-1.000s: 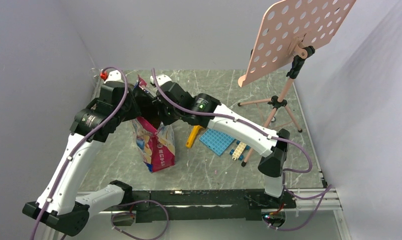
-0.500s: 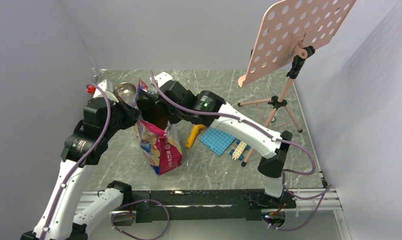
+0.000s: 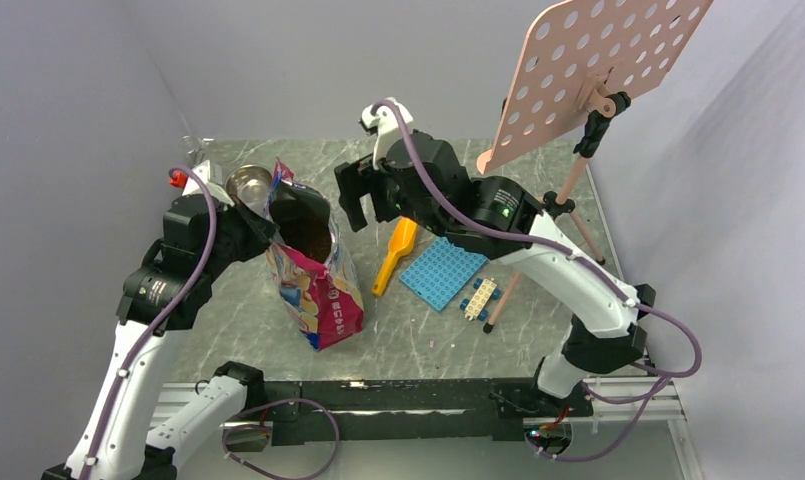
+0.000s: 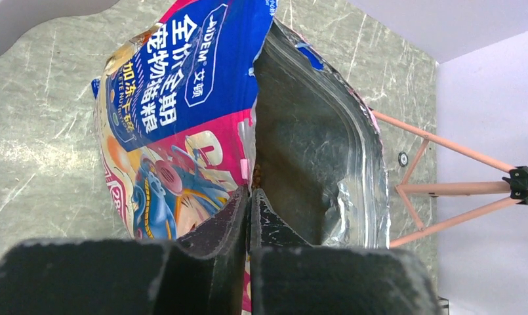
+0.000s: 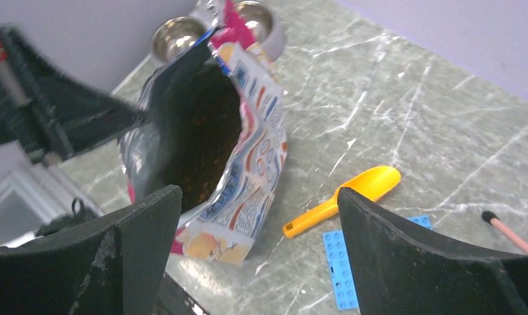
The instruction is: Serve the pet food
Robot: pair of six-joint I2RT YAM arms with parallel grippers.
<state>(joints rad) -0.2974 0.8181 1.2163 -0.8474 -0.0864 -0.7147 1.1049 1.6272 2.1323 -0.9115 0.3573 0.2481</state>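
Observation:
The pink cartoon-printed pouch (image 3: 318, 290) stands on the marble table with its mouth wide open. Brown pet food (image 3: 313, 235) shows inside it, also seen in the right wrist view (image 5: 205, 157). My left gripper (image 3: 268, 225) is shut on the pouch's left rim; the left wrist view shows its fingers (image 4: 238, 216) pinching that edge of the pouch (image 4: 176, 118). My right gripper (image 3: 353, 195) hangs open above and right of the pouch (image 5: 254, 151), holding nothing. The orange scoop (image 3: 393, 255) lies on the table right of the pouch. The twin steel bowls (image 3: 248, 183) stand behind it.
A blue studded plate (image 3: 443, 272) and a small blue-and-white brick piece (image 3: 481, 297) lie right of the scoop (image 5: 343, 200). A pink perforated music stand (image 3: 598, 70) on a tripod occupies the back right. Grey walls close in left and right.
My right gripper let go of the pouch's right rim, opened wide and rose back to the right. My left gripper closed on the left rim, and the pouch mouth now gapes.

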